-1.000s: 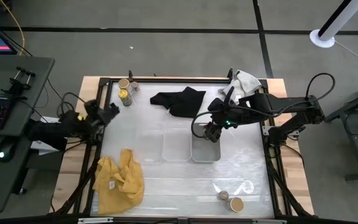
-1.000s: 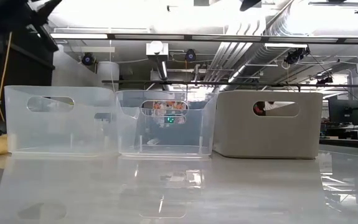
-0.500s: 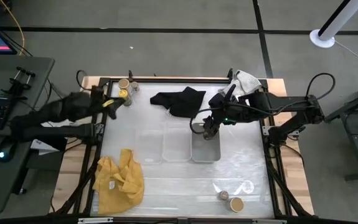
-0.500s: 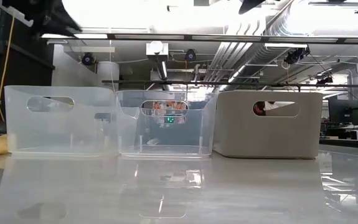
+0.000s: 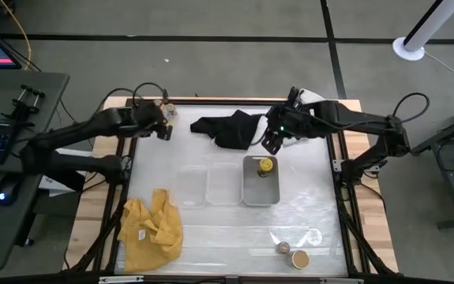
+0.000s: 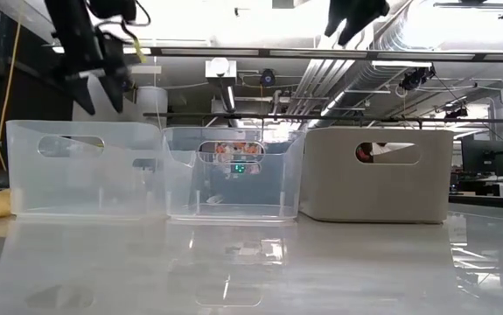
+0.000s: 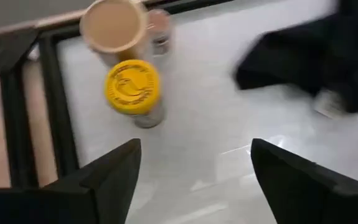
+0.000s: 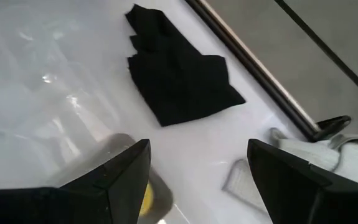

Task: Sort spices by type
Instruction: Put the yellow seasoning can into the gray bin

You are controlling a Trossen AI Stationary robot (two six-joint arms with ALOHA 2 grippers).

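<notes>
In the left wrist view a yellow-topped jar point(image 7: 132, 87), a tan-topped jar point(image 7: 113, 25) and a tiny brownish jar point(image 7: 159, 28) stand together at the table's far left corner. My left gripper point(image 7: 194, 174) point(image 5: 163, 128) hovers open above them and touches none. A second yellow-topped jar point(image 5: 265, 166) stands in the grey tray point(image 5: 260, 193). My right gripper point(image 5: 272, 140) point(image 8: 194, 180) hangs open above the tray's far end, with nothing between its fingers. A tan-topped jar point(image 5: 299, 259) and a small brownish jar point(image 5: 283, 248) stand at the near right.
Two clear trays point(image 5: 193, 183) point(image 5: 223, 183) stand left of the grey tray, mid-table. A black cloth point(image 5: 227, 126) lies at the far middle. A pale grey cloth point(image 5: 313, 102) lies at the far right and a yellow cloth point(image 5: 151, 229) at the near left.
My left gripper has swung from the table's left edge toward the far left corner and now hangs over the jars there. My right gripper has drawn from above the grey tray toward the far edge; the yellow-topped jar stays standing in the tray.
</notes>
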